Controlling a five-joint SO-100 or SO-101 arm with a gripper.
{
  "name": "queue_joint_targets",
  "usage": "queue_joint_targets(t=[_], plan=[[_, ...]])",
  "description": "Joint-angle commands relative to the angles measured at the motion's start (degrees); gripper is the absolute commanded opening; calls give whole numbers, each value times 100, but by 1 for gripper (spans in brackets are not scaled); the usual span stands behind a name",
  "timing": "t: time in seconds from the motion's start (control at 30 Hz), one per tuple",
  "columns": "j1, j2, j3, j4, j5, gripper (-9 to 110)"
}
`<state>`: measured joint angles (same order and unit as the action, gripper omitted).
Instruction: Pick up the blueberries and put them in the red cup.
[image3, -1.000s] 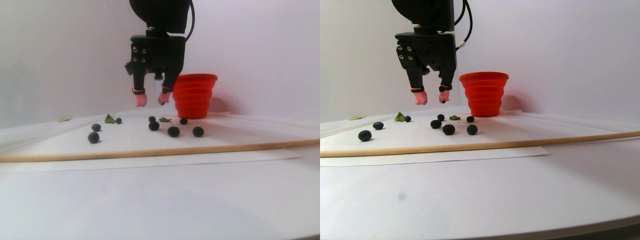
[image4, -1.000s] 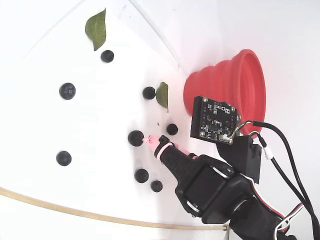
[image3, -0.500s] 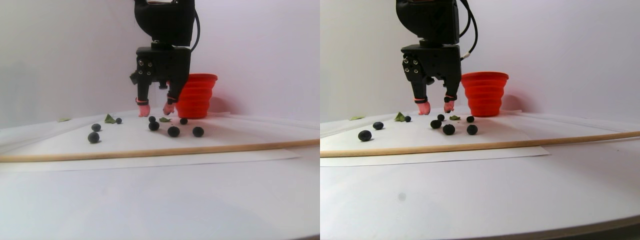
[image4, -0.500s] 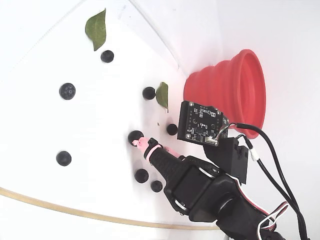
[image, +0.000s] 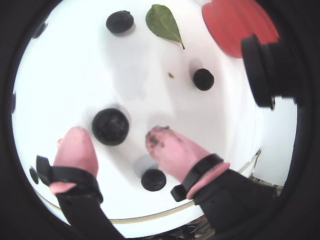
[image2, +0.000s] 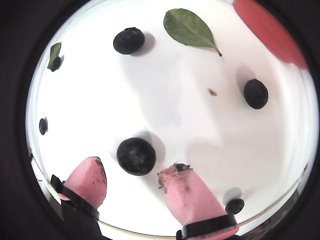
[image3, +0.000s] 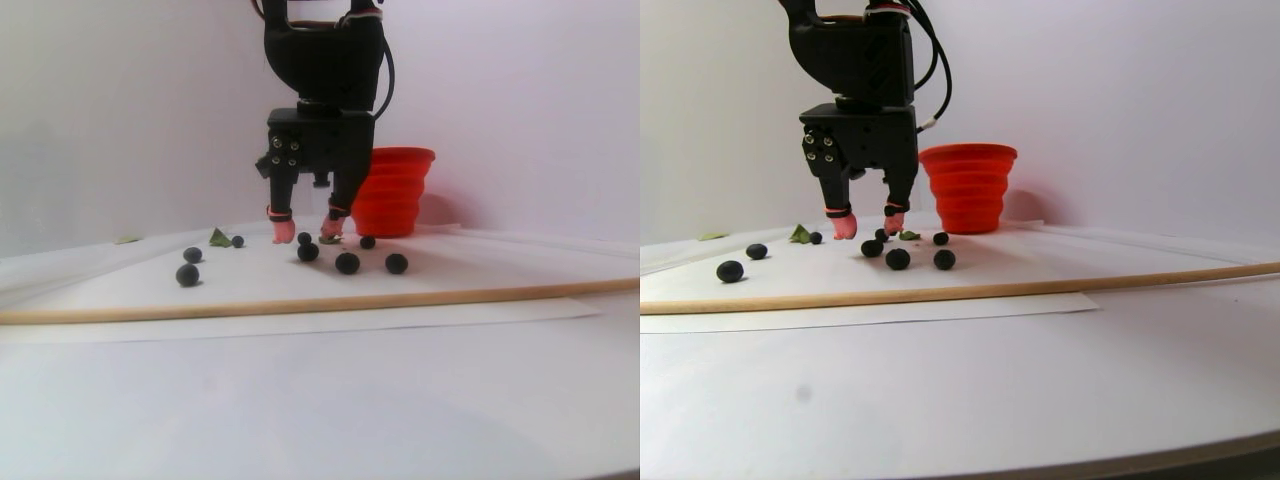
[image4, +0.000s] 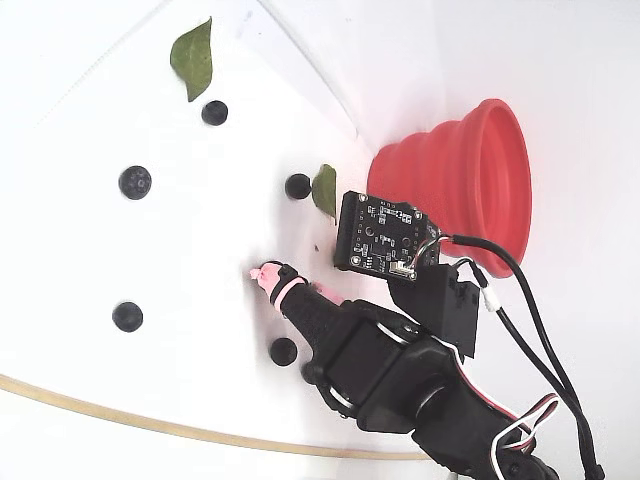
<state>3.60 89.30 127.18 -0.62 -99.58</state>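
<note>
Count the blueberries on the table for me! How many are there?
8. In the stereo pair view: two blueberries far left, one beside a leaf, two below the gripper, three nearer the red cup. More could be hidden inside the cup.

In the fixed view the arm (image4: 400, 370) hides the berries beside the red cup (image4: 470, 180)

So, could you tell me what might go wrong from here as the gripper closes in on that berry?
1. The berry sits between open jaws but nearer one pink fingertip, so closing could roll it away rather than trap it.
2. Another berry lies close by the other fingertip and may get nudged.
3. That fingertip carries dark smears, so squeezing hard could crush the fruit.
</note>
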Motion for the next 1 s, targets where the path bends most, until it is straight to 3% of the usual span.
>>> queue_joint_targets(t=[0.0,0.97], plan=[[-70,35,-413,-193,70,21],[-62,-554,-580,-606,53,20]])
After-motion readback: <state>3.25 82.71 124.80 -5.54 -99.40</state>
